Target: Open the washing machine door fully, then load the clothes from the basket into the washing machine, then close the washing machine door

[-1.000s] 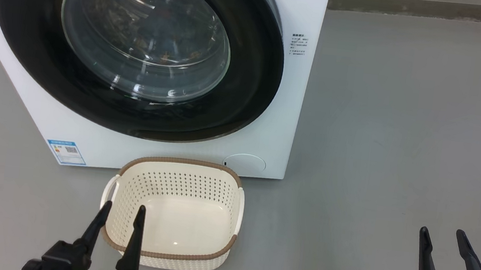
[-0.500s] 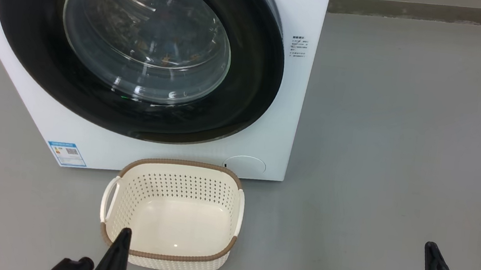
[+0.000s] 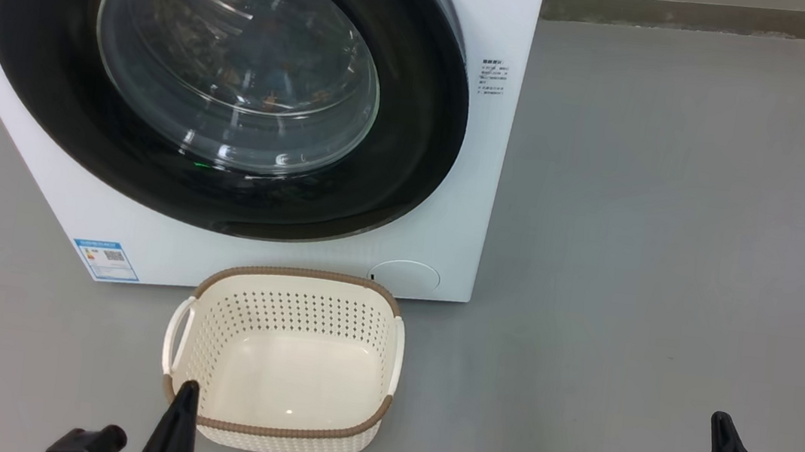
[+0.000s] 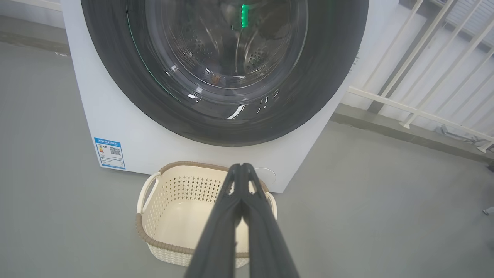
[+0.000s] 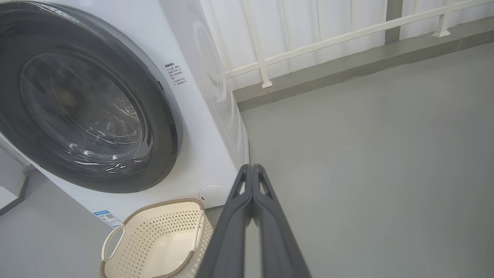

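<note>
The top of the washing machine door [image 3: 422, 122] is cut off; the print [image 3: 496, 77] beside it is too small to read.

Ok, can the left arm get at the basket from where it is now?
Probably yes: the left gripper, shut, is by the near left corner of the basket, with nothing between them.

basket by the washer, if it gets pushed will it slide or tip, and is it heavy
The basket looks empty and is perforated plastic, so probably light. Its wide base and low walls suggest it would slide on the smooth floor rather than tip. The moulded walls likely stay stiff.
</note>
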Controlling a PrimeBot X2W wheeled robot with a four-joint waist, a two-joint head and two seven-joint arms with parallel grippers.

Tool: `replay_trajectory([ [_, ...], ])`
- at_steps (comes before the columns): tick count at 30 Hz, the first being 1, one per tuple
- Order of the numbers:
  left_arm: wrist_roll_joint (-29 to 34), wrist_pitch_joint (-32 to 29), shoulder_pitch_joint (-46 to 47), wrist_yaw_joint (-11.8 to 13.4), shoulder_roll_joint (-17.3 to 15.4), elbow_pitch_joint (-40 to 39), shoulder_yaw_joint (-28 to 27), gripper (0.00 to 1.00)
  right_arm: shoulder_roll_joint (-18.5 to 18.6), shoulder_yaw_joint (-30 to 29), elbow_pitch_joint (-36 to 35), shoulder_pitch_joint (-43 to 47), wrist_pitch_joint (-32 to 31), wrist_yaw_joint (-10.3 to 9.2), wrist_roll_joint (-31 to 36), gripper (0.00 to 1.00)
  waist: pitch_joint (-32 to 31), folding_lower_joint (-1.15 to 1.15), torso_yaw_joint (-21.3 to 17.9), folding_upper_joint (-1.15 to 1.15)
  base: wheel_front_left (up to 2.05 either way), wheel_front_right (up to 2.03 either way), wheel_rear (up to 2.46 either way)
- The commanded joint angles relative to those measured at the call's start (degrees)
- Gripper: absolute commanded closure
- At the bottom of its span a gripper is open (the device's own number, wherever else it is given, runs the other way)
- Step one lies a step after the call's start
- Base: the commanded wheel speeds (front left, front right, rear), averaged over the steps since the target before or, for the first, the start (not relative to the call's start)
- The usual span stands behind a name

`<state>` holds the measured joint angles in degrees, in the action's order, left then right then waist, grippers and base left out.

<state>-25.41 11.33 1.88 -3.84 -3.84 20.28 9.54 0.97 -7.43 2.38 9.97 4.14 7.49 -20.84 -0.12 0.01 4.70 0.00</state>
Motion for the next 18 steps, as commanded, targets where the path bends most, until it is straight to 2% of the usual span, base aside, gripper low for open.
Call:
replay_trajectory([
  [1,-1.17,-0.26,1.74,-0.22,-0.18,-1.75,-0.87,1.0,0.83,0.29,-1.14,-2.06,-0.08,0.0,-1.3,1.0,0.0,-0.01,-0.03,0.0,0.0,0.0,0.0],
  [18,-11.57,-3.03,2.14,-0.76,0.0,-2.46,-3.26,1.0,1.17,0.61,0.89,-4.29,-1.57,0.0,-12.58,1.0,0.05,-0.01,-0.77,0.0,0.0,0.0,0.0],
])
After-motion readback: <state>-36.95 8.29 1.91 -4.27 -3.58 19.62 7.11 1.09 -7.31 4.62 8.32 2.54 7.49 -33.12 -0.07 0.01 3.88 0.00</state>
